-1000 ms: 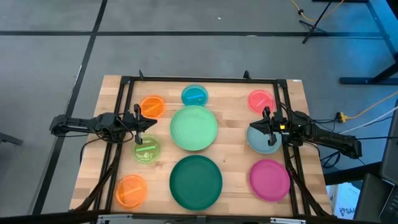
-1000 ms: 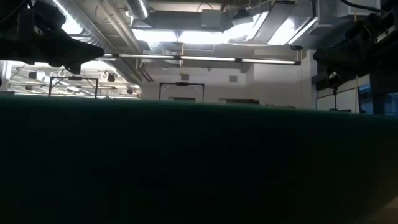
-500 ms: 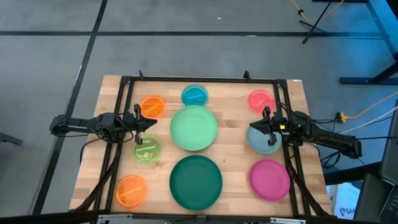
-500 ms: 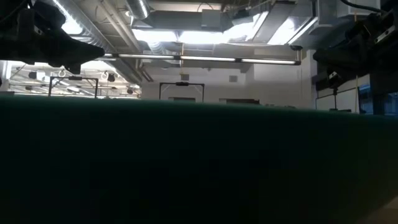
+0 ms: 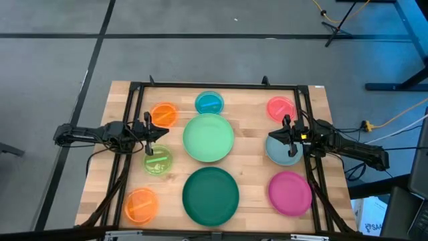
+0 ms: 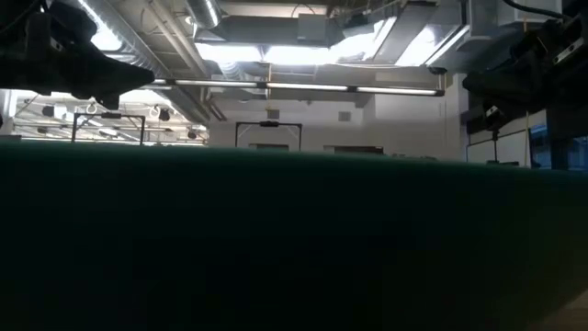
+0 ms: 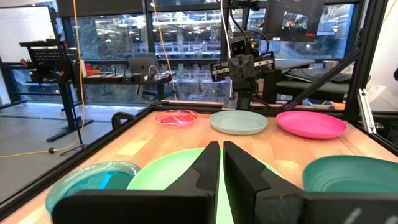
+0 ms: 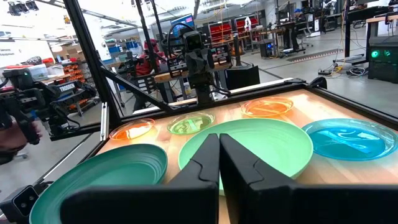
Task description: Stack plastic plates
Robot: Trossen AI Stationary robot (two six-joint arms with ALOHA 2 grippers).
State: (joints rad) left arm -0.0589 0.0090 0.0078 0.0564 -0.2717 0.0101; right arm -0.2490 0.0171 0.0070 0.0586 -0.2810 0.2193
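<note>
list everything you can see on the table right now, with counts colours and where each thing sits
large round mint plastic plate: 1, mint, table centre
large round dark green plastic plate: 1, dark green, near edge, centre
medium round magenta plastic plate: 1, magenta, near right corner
medium round grey-blue plastic plate: 1, grey-blue, right side, under the right gripper
small translucent orange plastic plates: 2, orange, one far left, one at the near left corner
small translucent blue plastic plate: 1, blue, far edge, centre
small translucent pink plastic plate: 1, pink, far right
small translucent lime plastic plate: 1, lime, left side
wooden table: 1, light wood, with a black frame
left gripper: shut, above the left side
right gripper: shut, above the right side
</note>
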